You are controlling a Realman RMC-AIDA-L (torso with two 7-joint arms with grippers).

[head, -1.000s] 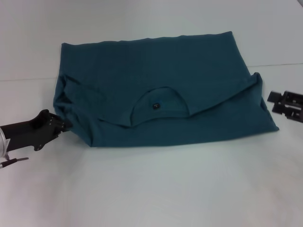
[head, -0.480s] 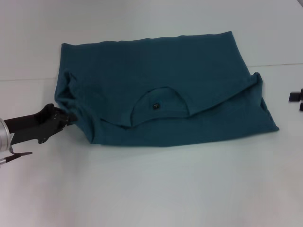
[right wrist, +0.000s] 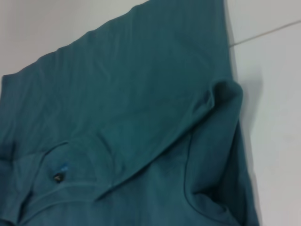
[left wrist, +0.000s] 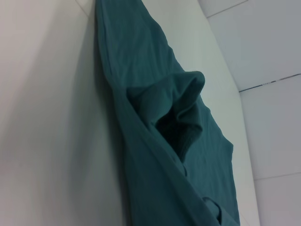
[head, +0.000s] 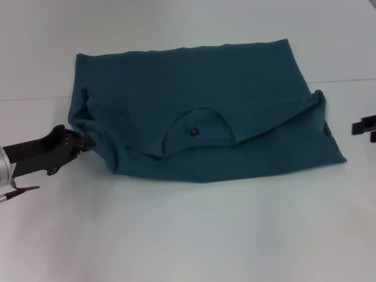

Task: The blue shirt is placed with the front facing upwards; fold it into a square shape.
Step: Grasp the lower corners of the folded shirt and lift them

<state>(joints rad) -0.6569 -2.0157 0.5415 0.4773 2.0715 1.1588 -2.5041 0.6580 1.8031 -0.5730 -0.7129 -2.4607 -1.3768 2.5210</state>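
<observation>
The left gripper (head: pixel 86 143) is right at the left edge of the blue shirt (head: pixel 194 106), tips touching the bunched sleeve fabric, but I honestly can't tell if it's pinching cloth or just nosing against it. The right gripper (head: pixel 365 127) barely pokes in at the right edge of the head view, well apart from the shirt, and its opening isn't visible either.

The shirt lies mid-table (head: pixel 194 235), already doubled over once with the collar (head: pixel 198 130) and its small dark tag showing. Looks like we're at the sleeve-tuck stage: my guess is the next move needs the right gripper to reach in and grab the shirt's right edge. Fabric is soft matte cotton, floppy, wrinkling into loose pockets at both sides.
</observation>
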